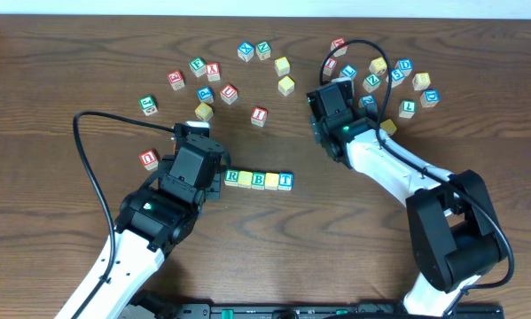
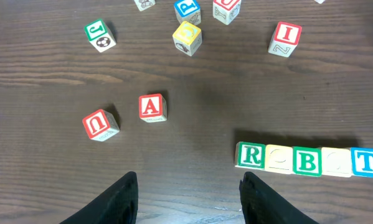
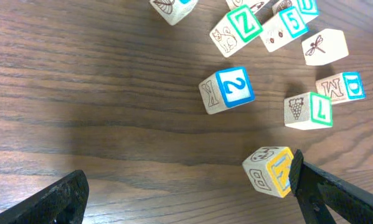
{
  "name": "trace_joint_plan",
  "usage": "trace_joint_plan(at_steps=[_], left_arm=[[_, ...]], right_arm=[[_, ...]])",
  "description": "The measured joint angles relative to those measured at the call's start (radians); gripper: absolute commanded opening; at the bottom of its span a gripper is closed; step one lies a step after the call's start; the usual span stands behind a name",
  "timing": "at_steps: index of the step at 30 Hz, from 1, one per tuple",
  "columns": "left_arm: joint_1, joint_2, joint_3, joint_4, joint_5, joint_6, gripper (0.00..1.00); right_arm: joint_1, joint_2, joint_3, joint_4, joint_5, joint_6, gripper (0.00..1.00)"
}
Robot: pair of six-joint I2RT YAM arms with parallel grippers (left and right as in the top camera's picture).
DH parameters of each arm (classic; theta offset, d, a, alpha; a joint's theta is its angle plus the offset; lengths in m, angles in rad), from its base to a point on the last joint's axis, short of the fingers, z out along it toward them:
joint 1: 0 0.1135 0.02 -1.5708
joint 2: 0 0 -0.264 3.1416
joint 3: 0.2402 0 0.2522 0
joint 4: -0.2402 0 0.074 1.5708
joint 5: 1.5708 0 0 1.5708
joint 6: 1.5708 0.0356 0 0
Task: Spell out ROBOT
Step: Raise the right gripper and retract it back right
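Dark wooden table (image 1: 283, 252) bears the ROBOT row (image 1: 259, 180), lying left to right, R to T, with the left gripper (image 2: 189, 190) half open and the right gripper (image 3: 187, 183) wide open, both empty.

Looked straight down from overhead, far off, on the whole table (image 1: 354, 221). From the left wrist, looked down and forward past own fingers (image 2: 121, 202) at the bottom edge, much nearer, sharing the row (image 2: 307, 160) and the U (image 2: 100, 124) with the overhead view. From the right wrist, looked steeply down, nearest of all, sharing the L (image 3: 307, 111) and its neighbours with overhead.
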Motion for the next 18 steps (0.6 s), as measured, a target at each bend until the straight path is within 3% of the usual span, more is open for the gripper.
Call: trace_joint_plan(at_steps=[18], left_arm=[[0.0, 0.0, 0.0, 0.0, 0.0, 0.0, 0.52]], right_arm=[[0.0, 0.0, 0.0, 0.0, -0.032, -0.006, 0.99]])
